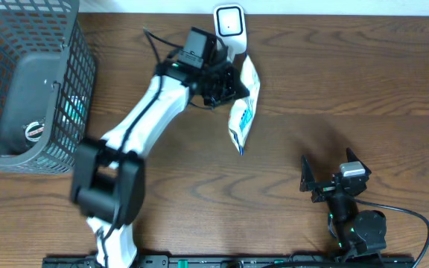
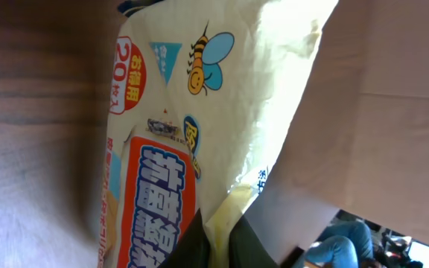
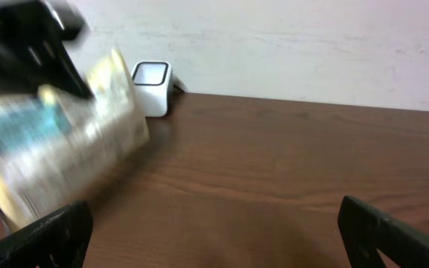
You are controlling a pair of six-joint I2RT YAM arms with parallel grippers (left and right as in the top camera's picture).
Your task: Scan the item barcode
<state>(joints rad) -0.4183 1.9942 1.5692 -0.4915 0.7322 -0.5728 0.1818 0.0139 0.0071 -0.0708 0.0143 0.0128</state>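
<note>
Overhead: brown wood table [image 1: 363, 89], white wall [image 3: 311, 45] behind; left pincer [image 1: 229, 88] clamps packet [image 1: 243, 119], right pincer [image 1: 329, 168] wide.

The left arm [image 1: 151, 104] has white link shells with a black strip running along them. Its joint housings [image 1: 106, 182] are large, rounded and black. A black camera block [image 1: 198, 45] is mounted at the wrist. The right arm [image 1: 352, 223] is black throughout, with a grey-topped camera unit [image 1: 354, 172] and a small green light [image 1: 332, 217]. A black cable [image 1: 421, 223] loops from its base. The right jaws are flat black.
</note>
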